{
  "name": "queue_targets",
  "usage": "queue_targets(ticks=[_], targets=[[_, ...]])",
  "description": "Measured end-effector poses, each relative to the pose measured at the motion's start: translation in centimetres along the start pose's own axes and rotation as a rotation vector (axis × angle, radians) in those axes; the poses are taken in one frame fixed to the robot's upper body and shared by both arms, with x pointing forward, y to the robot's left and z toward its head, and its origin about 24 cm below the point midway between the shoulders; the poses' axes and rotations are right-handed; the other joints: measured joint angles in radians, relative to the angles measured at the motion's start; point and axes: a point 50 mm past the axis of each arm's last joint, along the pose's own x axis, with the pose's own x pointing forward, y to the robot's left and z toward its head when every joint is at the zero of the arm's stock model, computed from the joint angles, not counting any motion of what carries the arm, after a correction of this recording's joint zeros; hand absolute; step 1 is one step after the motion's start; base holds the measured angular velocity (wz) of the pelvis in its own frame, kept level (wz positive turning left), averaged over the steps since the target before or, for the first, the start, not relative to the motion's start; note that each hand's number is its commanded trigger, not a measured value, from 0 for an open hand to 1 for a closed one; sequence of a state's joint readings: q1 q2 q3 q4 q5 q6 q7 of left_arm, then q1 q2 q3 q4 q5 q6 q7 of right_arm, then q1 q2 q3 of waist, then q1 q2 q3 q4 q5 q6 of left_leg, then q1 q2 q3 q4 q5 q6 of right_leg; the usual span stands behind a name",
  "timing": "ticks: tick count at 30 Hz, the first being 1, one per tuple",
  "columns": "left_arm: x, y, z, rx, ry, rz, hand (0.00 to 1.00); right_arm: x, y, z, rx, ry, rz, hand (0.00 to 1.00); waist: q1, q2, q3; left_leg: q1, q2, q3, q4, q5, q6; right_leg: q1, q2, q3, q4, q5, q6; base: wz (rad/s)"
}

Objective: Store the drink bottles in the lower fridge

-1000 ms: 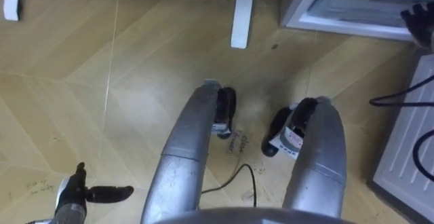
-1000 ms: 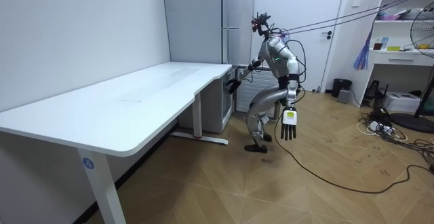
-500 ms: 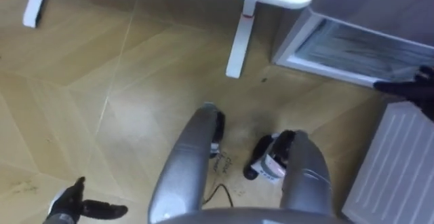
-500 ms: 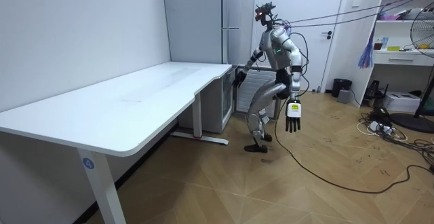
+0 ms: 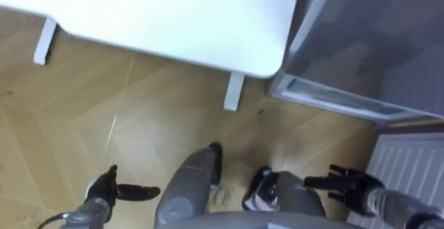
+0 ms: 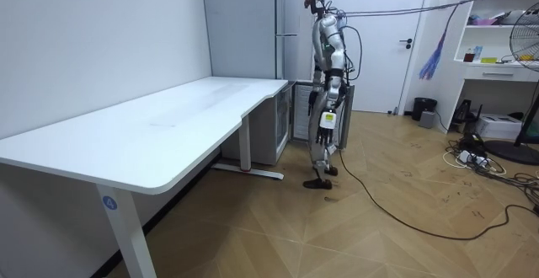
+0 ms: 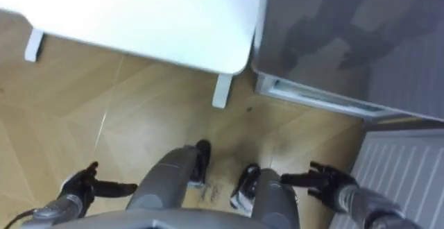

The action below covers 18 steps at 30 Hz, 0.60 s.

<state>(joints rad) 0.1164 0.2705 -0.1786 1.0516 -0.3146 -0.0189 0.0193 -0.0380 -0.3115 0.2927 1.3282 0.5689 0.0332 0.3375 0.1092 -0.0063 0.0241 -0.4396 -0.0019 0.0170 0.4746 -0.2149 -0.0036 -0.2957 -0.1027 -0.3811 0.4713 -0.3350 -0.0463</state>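
Observation:
I stand upright at the end of the white table [image 5: 173,14], facing the grey fridge [image 5: 361,41]; its open lower part [image 5: 333,97] shows as a narrow strip just above the floor. My left hand [image 5: 104,191] hangs low at my left side with its fingers straight and nothing in it. My right hand [image 5: 350,185] hangs low at my right side, fingers spread and empty, apart from the fridge. In the room view my left hand [image 6: 327,122] hangs beside my leg.
A white ribbed panel [image 5: 409,166] stands at my right, close to the right hand. White table legs [image 5: 234,91] rest on the wooden floor [image 5: 139,118] ahead. In the room view a fan, shelves and cables [image 6: 480,156] are at the room view's right.
I have straightened up from a bend, so the eye view has risen and now takes in the table top. My right hand has come away from the fridge front down to my side.

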Motion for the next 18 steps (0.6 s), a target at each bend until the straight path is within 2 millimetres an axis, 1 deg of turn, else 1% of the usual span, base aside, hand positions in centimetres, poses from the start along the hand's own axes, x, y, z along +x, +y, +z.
queue_targets(ticks=[1, 2, 3, 4, 5, 6, 7, 8, 9, 10, 11, 14, 16, 18], targets=[[0.0, -0.1, 0.0, -0.002, -0.004, -0.002, 0.00, 0.1, 0.3, -0.5, -0.004, 0.013, -0.003, 0.00, -0.003, -0.006, -0.0035, 0.045, 0.002, 0.010, -0.032, 0.001, 0.000, 0.045, 0.006, -0.002, -0.045, 0.013, 0.003, -0.15], [0.0, -0.2, 0.0, -0.002, -0.004, 0.002, 0.00, 0.2, 0.5, -0.8, -0.001, 0.019, -0.008, 0.00, -0.009, -0.009, -0.0058, 0.068, 0.002, 0.011, -0.049, 0.002, -0.001, 0.069, 0.010, -0.002, -0.064, 0.017, 0.006, -0.07], [0.0, -0.4, 0.0, -0.010, -0.007, 0.015, 0.00, 0.2, 0.8, -1.5, 0.006, 0.033, -0.012, 0.00, -0.023, -0.015, -0.0112, 0.110, -0.001, 0.011, -0.078, 0.003, -0.001, 0.114, 0.017, -0.002, -0.098, 0.025, 0.013, 0.03], [0.0, -0.7, -0.2, -0.030, -0.004, 0.026, 0.00, 0.2, 0.9, -2.1, 0.013, 0.044, -0.014, 0.00, -0.026, -0.019, -0.0126, 0.155, -0.004, 0.017, -0.107, 0.003, -0.001, 0.153, 0.020, -0.002, -0.128, 0.031, 0.019, 0.00], [-0.1, -0.9, -0.4, -0.035, 0.000, 0.027, 0.00, 0.2, 0.9, -2.4, 0.017, 0.049, -0.016, 0.00, -0.025, -0.021, -0.0134, 0.174, -0.005, 0.021, -0.119, 0.003, -0.001, 0.170, 0.024, -0.002, -0.138, 0.032, 0.022, -0.09], [-0.1, -1.5, -0.7, -0.048, 0.003, 0.018, 0.00, 0.2, 1.0, -2.9, 0.028, 0.057, -0.023, 0.00, -0.027, -0.023, -0.0208, 0.205, -0.008, 0.025, -0.140, 0.003, -0.001, 0.200, 0.027, 0.001, -0.160, 0.038, 0.027, -0.09], [-0.2, -1.8, -0.8, -0.069, 0.002, 0.015, 0.00, 0.2, 1.2, -3.5, 0.054, 0.064, -0.029, 0.00, -0.033, -0.026, -0.0235, 0.239, -0.009, 0.024, -0.163, 0.003, -0.001, 0.237, 0.032, 0.005, -0.188, 0.047, 0.033, -0.07], [-0.3, -1.7, -1.0, -0.067, 0.006, 0.016, 0.00, 0.2, 1.3, -3.9, 0.065, 0.069, -0.030, 0.00, -0.034, -0.027, -0.0235, 0.261, -0.009, 0.024, -0.177, 0.004, -0.001, 0.258, 0.036, 0.012, -0.204, 0.053, 0.035, -0.07], [-0.4, -1.6, -1.4, -0.076, 0.013, 0.023, 0.00, 0.1, 1.5, -4.6, 0.089, 0.080, -0.030, 0.00, -0.040, -0.033, -0.0230, 0.304, -0.010, 0.025, -0.200, 0.004, -0.001, 0.292, 0.041, 0.023, -0.231, 0.060, 0.038, -0.06], [-0.5, -1.5, -1.7, -0.071, 0.018, 0.026, 0.00, 0.1, 1.7, -5.1, 0.106, 0.086, -0.032, 0.00, -0.047, -0.037, -0.0234, 0.329, -0.012, 0.025, -0.206, 0.004, -0.001, 0.325, 0.044, 0.024, -0.255, 0.066, 0.040, -0.06], [-0.5, -1.5, -1.7, -0.068, 0.019, 0.026, 0.00, 0.1, 1.8, -5.2, 0.109, 0.087, -0.033, 0.00, -0.049, -0.038, -0.0229, 0.338, -0.011, 0.026, -0.207, 0.004, -0.001, 0.335, 0.045, 0.026, -0.260, 0.069, 0.041, -0.10], [-0.6, -1.4, -1.8, -0.050, 0.018, 0.026, 0.00, 0.2, 1.9, -5.1, 0.098, 0.082, -0.034, 0.00, -0.050, -0.043, -0.0219, 0.372, -0.010, 0.031, -0.218, 0.003, -0.001, 0.360, 0.047, 0.050, -0.273, 0.075, 0.042, -0.23], [-0.6, -1.3, -1.9, -0.035, 0.022, 0.025, 0.00, 0.2, 2.0, -5.2, 0.084, 0.088, -0.040, 0.00, -0.051, -0.046, -0.0182, 0.402, -0.010, 0.034, -0.228, 0.003, -0.001, 0.381, 0.048, 0.064, -0.274, 0.075, 0.042, -0.18], [-0.6, -1.2, -2.1, -0.021, 0.028, 0.025, 0.00, 0.2, 2.1, -5.2, 0.077, 0.092, -0.040, 0.00, -0.052, -0.047, -0.0178, 0.427, -0.010, 0.035, -0.239, 0.003, -0.001, 0.399, 0.050, 0.081, -0.281, 0.075, 0.042, -0.18]])
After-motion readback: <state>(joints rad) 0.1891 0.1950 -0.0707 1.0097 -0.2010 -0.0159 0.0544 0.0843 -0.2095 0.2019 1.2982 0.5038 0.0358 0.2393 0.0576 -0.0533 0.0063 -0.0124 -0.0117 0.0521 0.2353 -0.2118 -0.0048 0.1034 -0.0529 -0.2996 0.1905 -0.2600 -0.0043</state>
